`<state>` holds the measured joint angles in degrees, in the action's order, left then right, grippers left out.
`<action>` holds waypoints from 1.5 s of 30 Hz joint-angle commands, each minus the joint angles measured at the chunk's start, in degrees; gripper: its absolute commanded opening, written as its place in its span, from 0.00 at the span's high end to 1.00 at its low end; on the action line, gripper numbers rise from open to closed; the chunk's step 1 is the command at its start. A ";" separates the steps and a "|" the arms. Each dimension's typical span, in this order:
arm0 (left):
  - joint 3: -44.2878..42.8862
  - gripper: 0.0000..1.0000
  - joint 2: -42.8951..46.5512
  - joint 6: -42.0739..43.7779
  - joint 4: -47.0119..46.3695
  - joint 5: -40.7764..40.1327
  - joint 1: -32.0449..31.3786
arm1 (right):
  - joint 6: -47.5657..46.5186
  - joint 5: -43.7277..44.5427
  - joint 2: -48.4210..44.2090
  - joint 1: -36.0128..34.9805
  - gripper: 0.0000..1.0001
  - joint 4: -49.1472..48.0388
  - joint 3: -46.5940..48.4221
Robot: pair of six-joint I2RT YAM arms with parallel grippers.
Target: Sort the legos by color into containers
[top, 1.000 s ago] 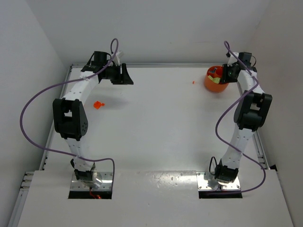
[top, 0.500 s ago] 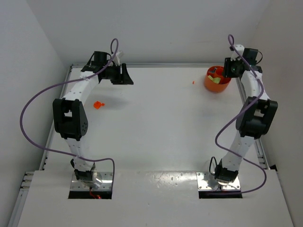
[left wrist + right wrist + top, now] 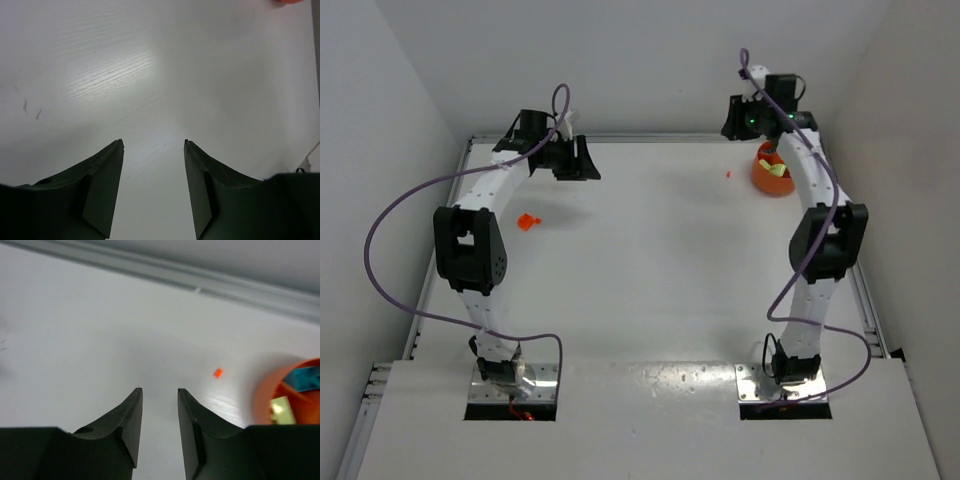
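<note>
No text, label, brand, number or sign can be read anywhere.

Bowl upright at table's 1 o'clock, with blue lego and yellow-green lego in separate compartments. Red lego lies at its 9 o'clock. Second red lego lies at table's 10 o'clock.

Open tabletop is offered between the arms; the far right corner is blocked by the orange bowl, hemmed by the back wall.
</note>
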<state>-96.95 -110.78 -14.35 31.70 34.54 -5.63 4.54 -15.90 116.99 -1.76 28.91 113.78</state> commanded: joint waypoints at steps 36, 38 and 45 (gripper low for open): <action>2.37 0.44 0.13 -7.18 -1.82 -8.44 4.57 | 23.32 42.10 20.29 -8.79 0.57 -2.27 3.73; 2.38 0.44 0.13 -7.18 -1.82 -8.44 4.57 | 23.33 41.48 20.90 -8.79 0.57 -2.27 3.73; 3.51 0.44 0.65 -7.18 -2.35 -8.44 4.57 | 22.18 40.33 21.53 -7.64 0.59 -2.27 3.73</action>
<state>-94.19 -111.55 -21.10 30.81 25.47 -1.54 26.79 24.88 138.19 -10.11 27.51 115.02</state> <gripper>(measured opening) 0.563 0.416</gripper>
